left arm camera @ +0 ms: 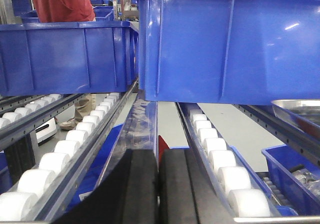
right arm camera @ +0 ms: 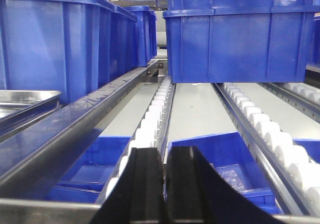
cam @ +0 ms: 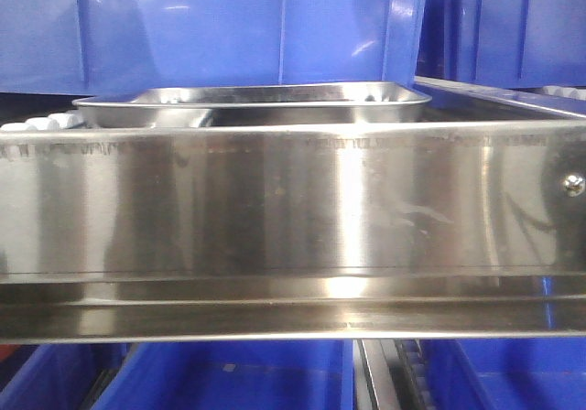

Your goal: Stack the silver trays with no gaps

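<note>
The silver tray sits on the upper shelf level, just behind the steel shelf rail, with a blue bin behind it. Its rim shows at the right edge of the left wrist view and the left edge of the right wrist view. The left gripper has its jaws almost together, leaving a narrow slit, and holds nothing. The right gripper is in the same condition, near the roller tracks.

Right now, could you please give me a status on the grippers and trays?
Left gripper shut, empty. Right gripper shut, empty. Silver trays ungrasped. Steel rail in front of them, blue bin behind.
</note>
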Robot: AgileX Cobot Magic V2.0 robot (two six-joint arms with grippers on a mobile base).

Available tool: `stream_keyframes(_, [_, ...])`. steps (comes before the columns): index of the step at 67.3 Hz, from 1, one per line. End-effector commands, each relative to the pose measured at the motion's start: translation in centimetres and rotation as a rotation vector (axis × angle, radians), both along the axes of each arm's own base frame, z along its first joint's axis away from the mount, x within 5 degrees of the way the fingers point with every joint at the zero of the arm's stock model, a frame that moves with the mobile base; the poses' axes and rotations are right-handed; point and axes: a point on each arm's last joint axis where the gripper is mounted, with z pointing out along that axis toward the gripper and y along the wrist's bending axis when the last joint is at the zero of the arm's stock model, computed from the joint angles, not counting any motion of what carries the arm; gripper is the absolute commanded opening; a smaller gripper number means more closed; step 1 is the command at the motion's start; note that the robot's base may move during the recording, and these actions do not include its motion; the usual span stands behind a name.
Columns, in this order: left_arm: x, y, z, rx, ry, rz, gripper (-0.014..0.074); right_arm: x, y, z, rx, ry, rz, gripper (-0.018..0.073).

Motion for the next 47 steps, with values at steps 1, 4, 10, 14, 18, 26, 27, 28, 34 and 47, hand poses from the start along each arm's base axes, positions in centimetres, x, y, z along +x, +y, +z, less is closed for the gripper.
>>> stream_keyframes(1, [-0.05, -0.03, 0.21, -0.002, -0.02, -0.005, -0.001, -0.04, -0.02, 0.25, 0.002, -0.027, -0.002, -0.0018])
stream_keyframes(4, [-0.05, -0.03, 0.21, -0.002, -0.02, -0.005, -0.001, -0.04, -0.02, 0.25, 0.002, -0.027, -0.002, -0.0018])
stream_keyframes(10, [-0.05, -0.03, 0.21, -0.002, -0.02, -0.005, -0.001, -0.04, -0.02, 0.25, 0.002, -0.027, -0.002, -0.0018])
stream_keyframes(14, [-0.05, -0.03, 0.21, -0.002, -0.02, -0.005, -0.001, -0.04, -0.02, 0.25, 0.002, -0.027, -0.002, -0.0018])
stream_keyframes(18, [-0.05, -0.03, 0.21, -0.002, -0.02, -0.005, -0.001, -0.04, -0.02, 0.25, 0.002, -0.027, -0.002, -0.0018])
stream_keyframes(26, [-0.05, -0.03, 0.21, -0.002, -0.02, -0.005, -0.001, -0.04, -0.02, 0.25, 0.002, -0.027, -0.002, -0.0018])
stream_keyframes(27, [-0.05, -0.03, 0.21, -0.002, -0.02, -0.005, -0.001, -0.04, -0.02, 0.25, 0.002, -0.027, -0.002, -0.0018])
stream_keyframes(28, [-0.05, -0.03, 0.21, 0.0, -0.02, -0.005, -0.001, -0.04, -0.02, 0.25, 0.002, -0.027, -0.002, -0.0018])
stream_keyframes(34, [-0.05, -0.03, 0.21, 0.007, -0.02, -0.005, -0.001, -0.04, -0.02, 0.25, 0.002, -0.027, -0.002, -0.0018])
stream_keyframes(47, [-0.07, -0.04, 0.48, 0.007, -0.05, -0.006, -0.001, -0.04, -0.02, 0.25, 0.0, -0.027, -0.002, -0.0018])
